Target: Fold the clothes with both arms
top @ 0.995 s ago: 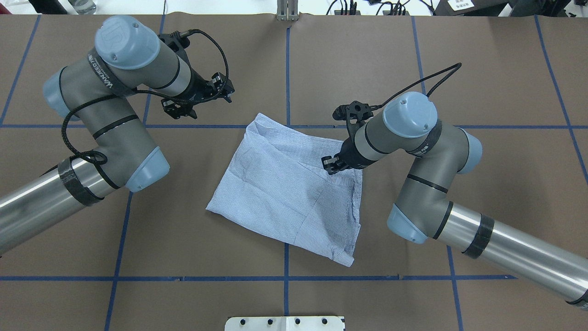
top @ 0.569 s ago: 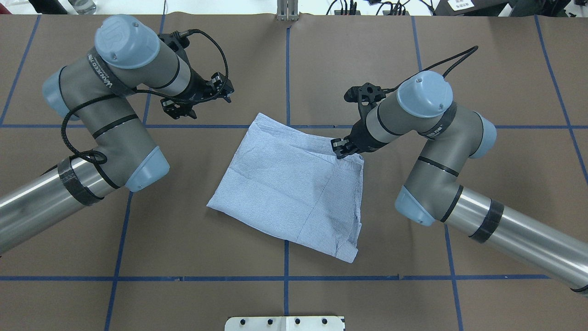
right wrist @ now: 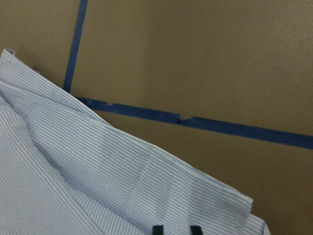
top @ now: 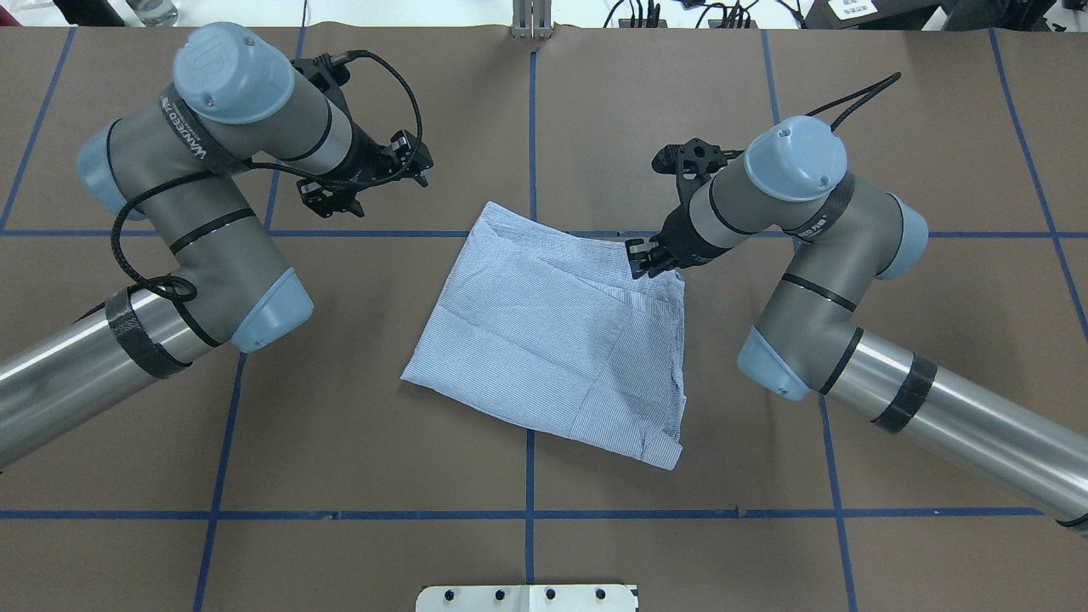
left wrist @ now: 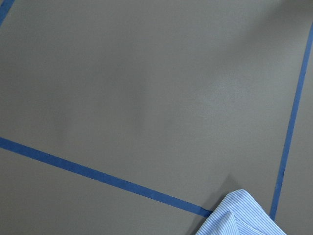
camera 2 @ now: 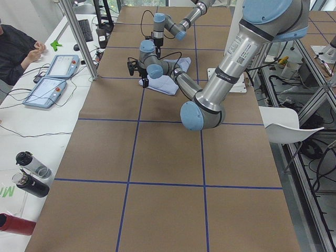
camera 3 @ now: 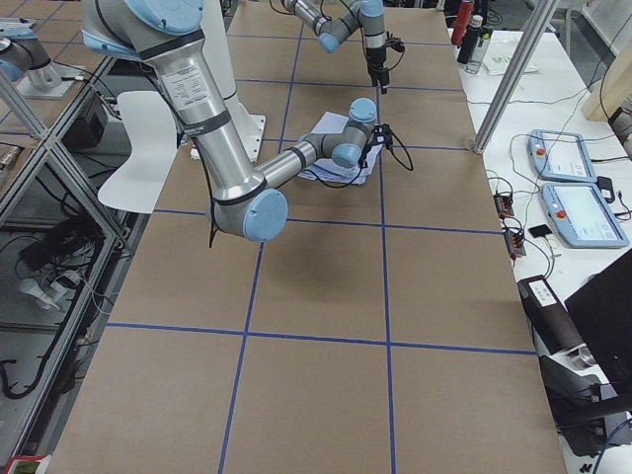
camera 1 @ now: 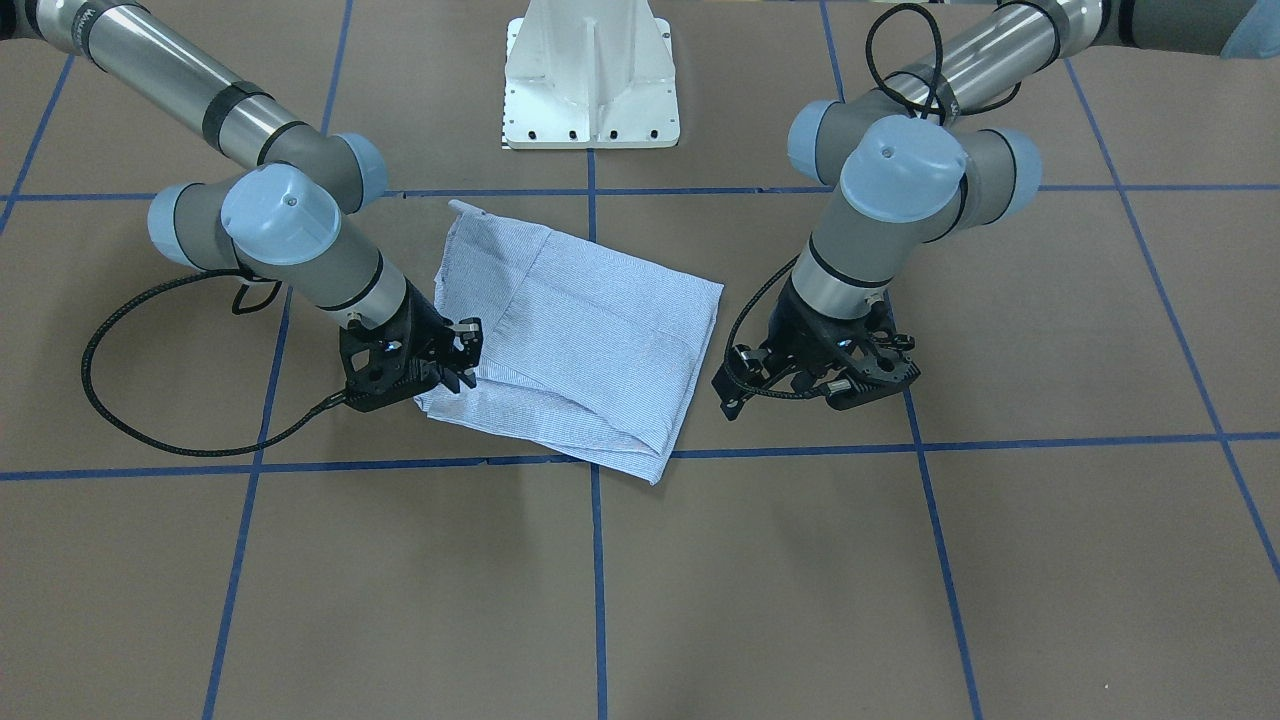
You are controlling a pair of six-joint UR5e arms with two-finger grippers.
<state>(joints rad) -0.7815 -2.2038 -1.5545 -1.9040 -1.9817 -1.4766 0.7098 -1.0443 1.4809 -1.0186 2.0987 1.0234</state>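
The blue-and-white striped cloth shirt [top: 544,340] seems almost folded; right tool [top: 643,259] is letting go of its 1 o'clock corner, left tool [top: 372,182] hangs released.

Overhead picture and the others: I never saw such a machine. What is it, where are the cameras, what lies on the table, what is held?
These are two robot arms, left arm and right arm, each ending in a two-finger gripper. One camera looks down from behind the robot, one faces it with sides swapped, two stand at the table's ends, one sits on each wrist. A folded striped shirt lies on the brown table. The left gripper is open, over bare table. The right gripper rests on the shirt's corner; whether it pinches, I cannot tell.
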